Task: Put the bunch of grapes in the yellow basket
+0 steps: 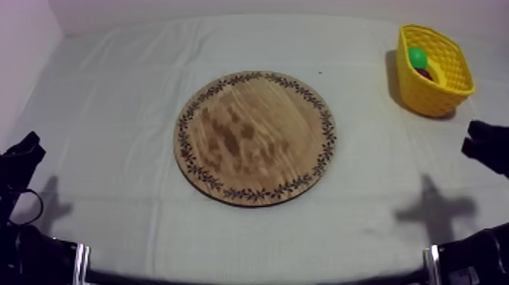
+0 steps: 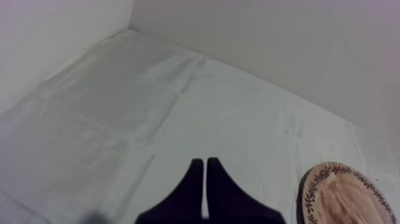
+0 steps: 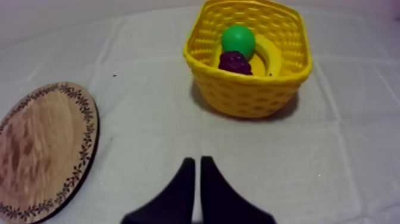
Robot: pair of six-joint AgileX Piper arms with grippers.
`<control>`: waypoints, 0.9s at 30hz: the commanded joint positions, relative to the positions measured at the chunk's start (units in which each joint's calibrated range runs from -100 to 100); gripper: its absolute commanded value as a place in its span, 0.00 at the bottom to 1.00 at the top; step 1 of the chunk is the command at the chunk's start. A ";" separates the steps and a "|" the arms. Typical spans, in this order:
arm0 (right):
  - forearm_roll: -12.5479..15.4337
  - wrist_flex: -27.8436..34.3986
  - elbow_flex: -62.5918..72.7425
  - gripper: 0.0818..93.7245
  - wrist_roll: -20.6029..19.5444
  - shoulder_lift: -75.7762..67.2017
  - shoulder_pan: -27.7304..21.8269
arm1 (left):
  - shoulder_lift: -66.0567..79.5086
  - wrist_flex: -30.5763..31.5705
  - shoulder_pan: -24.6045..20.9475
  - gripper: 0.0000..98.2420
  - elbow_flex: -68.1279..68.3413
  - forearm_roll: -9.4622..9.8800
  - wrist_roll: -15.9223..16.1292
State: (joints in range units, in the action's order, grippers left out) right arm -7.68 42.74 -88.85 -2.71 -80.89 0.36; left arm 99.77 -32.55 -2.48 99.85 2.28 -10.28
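The round wooden board (image 1: 255, 136) lies bare in the middle of the table, its patterned rim also near my left gripper (image 2: 205, 162) and beside my right gripper (image 3: 197, 161). The dark purple bunch of grapes (image 3: 235, 62) rests inside the yellow basket (image 3: 250, 95), which stands at the far right (image 1: 439, 95). Both grippers are shut on nothing, their fingers lying together as narrow wedges. My left gripper (image 1: 26, 148) sits low at the left edge. My right gripper (image 1: 485, 140) is raised at the right, short of the basket.
A green pear (image 3: 238, 40) and a banana (image 3: 271, 56) share the basket with the grapes. The green pear (image 1: 417, 56) is visible from above too. Walls close the table at the back and left. Bare cloth surrounds the board.
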 commanded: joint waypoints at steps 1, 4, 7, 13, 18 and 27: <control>1.35 -0.14 -3.67 0.01 1.00 -5.82 -1.21 | -0.03 -0.03 -0.01 0.00 0.04 -0.01 0.00; 2.43 0.31 -5.66 0.00 1.13 -8.90 -2.86 | -0.03 -0.03 -0.01 0.00 0.04 -0.01 0.00; 2.62 0.16 -7.95 0.00 0.39 -11.57 -3.93 | -0.03 -0.03 -0.01 0.00 0.04 -0.01 0.00; 5.79 0.20 -9.35 0.00 4.29 -14.35 -5.51 | -0.03 -0.03 -0.01 0.00 0.04 -0.01 0.01; 8.59 -5.22 -10.65 0.00 14.22 -14.77 -5.17 | -0.03 -0.03 -0.01 0.00 0.04 -0.01 0.00; 9.24 -6.32 -10.92 0.00 14.02 -14.86 -4.45 | -0.03 -0.03 -0.01 0.00 0.04 -0.01 0.00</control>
State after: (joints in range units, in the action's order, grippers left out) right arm 1.53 36.53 -99.75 12.83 -95.70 -4.13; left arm 99.77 -32.55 -2.48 99.85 2.28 -10.28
